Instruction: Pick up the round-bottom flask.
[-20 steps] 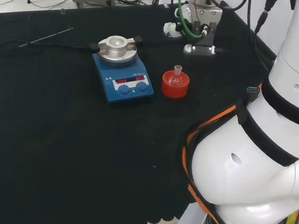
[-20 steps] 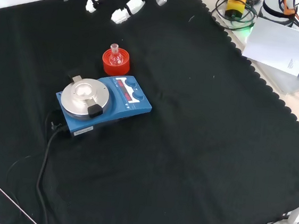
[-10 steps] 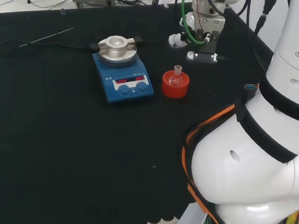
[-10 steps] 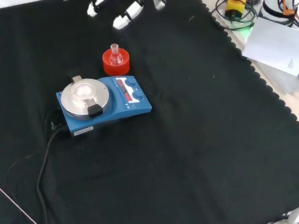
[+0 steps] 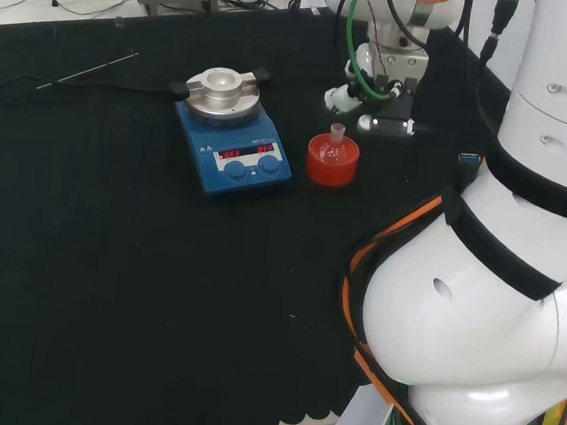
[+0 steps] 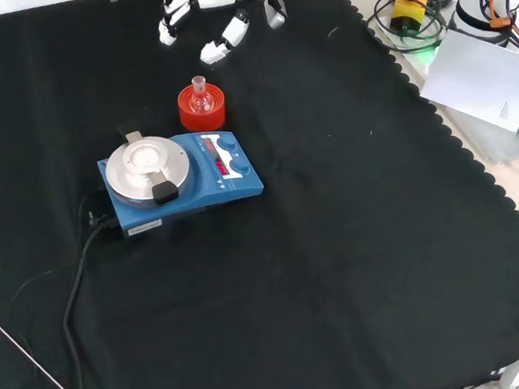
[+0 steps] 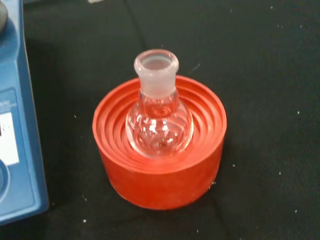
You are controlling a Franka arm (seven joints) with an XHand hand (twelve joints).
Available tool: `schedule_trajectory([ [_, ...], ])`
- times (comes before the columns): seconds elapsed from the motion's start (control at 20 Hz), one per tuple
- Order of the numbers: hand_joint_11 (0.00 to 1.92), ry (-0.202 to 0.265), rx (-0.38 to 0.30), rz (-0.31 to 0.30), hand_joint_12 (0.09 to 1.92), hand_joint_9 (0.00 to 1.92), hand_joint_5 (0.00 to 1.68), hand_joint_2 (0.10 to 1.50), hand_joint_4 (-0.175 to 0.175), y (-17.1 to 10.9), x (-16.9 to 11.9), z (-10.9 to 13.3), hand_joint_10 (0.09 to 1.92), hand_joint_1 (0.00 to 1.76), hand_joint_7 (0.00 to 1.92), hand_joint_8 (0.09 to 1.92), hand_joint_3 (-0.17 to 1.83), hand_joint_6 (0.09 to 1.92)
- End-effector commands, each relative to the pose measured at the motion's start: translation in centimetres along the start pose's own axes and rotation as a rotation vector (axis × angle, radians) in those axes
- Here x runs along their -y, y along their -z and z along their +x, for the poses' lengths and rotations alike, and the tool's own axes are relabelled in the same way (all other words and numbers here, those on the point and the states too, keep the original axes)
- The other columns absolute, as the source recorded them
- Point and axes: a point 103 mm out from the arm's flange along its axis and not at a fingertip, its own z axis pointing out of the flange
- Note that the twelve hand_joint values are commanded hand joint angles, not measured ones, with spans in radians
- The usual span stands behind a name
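Clear glass is what you are after: in the head view the round-bottom flask sits upright in its red ribbed stand, neck straight up, its long axis vertical. The stand is just to the right of the blue hotplate stirrer on the black-clothed table. The hand hangs above the cloth beyond the flask and slightly to its right, apart from it.

In the front view you see the flask on the stand just above the stirrer, neck still pointing up. The hand comes in from the top edge, its fingers spread and only lightly bent, pointing down toward the cloth and holding nothing. A gap of bare cloth separates the nearest fingertip from the flask. A thin rod lies at the lower left, well away.

In the wrist view the flask stands centred in the stand's ribbed hollow, frosted mouth open toward you, with the stirrer's blue edge beside it.
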Motion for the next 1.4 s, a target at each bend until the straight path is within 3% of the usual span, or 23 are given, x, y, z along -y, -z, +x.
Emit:
schedule_trajectory([
  [0.05, 0.04, -0.003, -0.009, 0.02, 1.35, 0.48, 0.65, 0.76, -0.071, -1.8, -0.8, -0.6, 0.67, 0.77, 0.34, 0.66, 0.52, 0.26],
  [0.4, 0.04, 0.002, -0.009, 0.05, 1.36, 0.49, 0.6, 0.73, -0.07, -4.0, -1.0, -0.6, 0.67, 0.77, 0.35, 0.66, 0.58, 0.38],
  [0.95, 0.04, 0.0, 0.0, 0.071, 1.36, 0.49, 0.59, 0.73, -0.07, -5.7, -1.5, -1.0, 0.67, 0.77, 0.35, 0.67, 0.58, 0.42],
  [1.4, 0.04, 0.002, -0.041, 0.059, 1.36, 0.49, 0.58, 0.73, -0.069, -6.5, -1.5, -1.3, 0.67, 0.77, 0.35, 0.67, 0.58, 0.44],
])
